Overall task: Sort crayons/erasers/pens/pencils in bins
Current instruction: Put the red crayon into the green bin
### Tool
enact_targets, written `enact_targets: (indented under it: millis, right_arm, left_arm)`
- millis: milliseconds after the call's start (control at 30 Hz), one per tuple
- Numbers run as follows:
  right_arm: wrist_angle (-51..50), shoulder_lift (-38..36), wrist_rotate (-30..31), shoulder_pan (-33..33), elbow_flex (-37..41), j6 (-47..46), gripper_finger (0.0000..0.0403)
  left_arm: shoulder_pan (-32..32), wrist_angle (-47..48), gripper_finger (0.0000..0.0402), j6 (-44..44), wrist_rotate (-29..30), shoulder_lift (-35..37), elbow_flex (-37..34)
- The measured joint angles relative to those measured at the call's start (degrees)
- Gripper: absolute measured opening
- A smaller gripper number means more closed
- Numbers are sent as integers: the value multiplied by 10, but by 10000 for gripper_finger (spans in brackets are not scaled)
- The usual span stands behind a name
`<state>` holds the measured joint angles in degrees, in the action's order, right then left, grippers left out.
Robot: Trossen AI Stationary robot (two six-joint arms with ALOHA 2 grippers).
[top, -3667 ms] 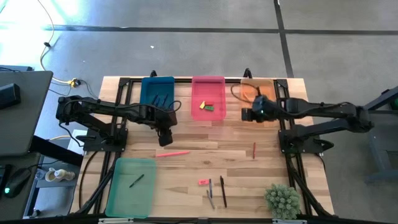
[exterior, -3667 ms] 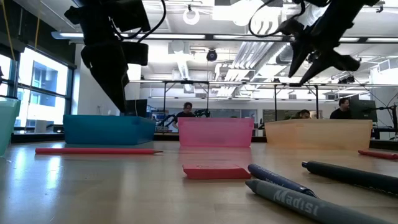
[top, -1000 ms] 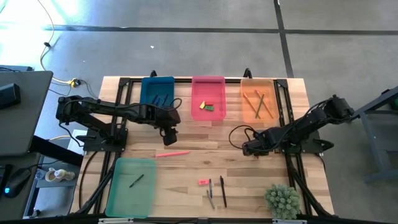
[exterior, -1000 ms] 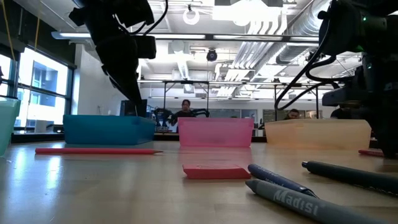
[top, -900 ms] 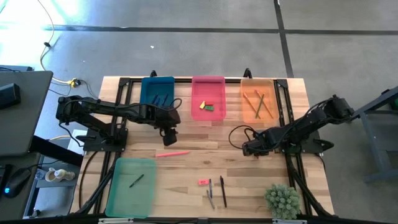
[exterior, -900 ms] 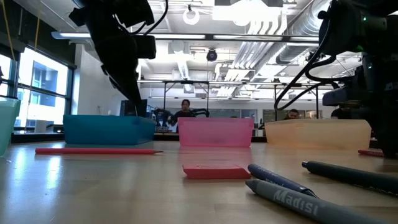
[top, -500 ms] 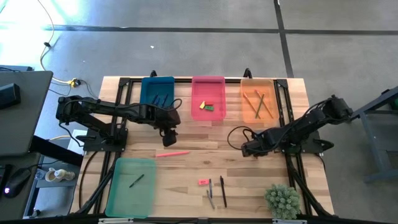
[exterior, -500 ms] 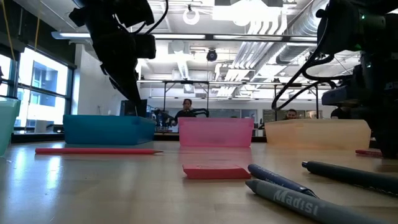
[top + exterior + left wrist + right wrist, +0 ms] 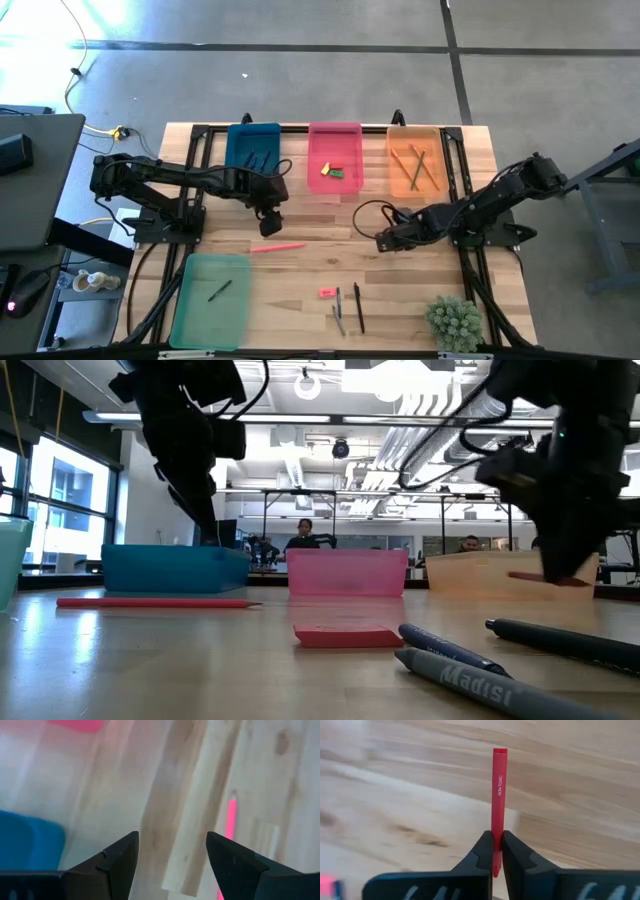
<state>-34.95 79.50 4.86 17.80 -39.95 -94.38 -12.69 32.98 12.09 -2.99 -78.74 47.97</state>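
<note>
Right gripper [image 9: 494, 854] gripping red crayon [image 9: 498, 800].
Jaws clenched on it above bench [image 9: 310, 275]; left gripper [image 9: 170, 857] hovering, jaws released, near pink pencil [image 9: 277, 247].

a small green spiky artificial plant [image 9: 453, 322] stands at the corner of the pale wooden plank tabletop [image 9: 300, 270]; grey concrete floor [image 9: 300, 80] surrounds it.
</note>
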Motion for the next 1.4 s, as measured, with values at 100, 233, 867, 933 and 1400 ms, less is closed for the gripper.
enact_targets:
  millis: [100,233,867,933,1400]
  right_arm:
    - [28,0,27,0,-13,30,3]
    - [51,-1,65,0,-31,76,3]
    - [105,-1,144,-3,-173,413,3]
    - [105,-1,145,-8,-195,453,3]
    - [108,-1,106,-57,-303,635,3]
  left_arm:
    - [0,-3,223,-15,-32,0,0]
    - [0,-17,223,-20,-75,0,0]
    - [48,-300,223,45,-150,0,0]
    - [50,-324,223,64,-146,0,0]
    - [50,-502,223,148,-110,0,0]
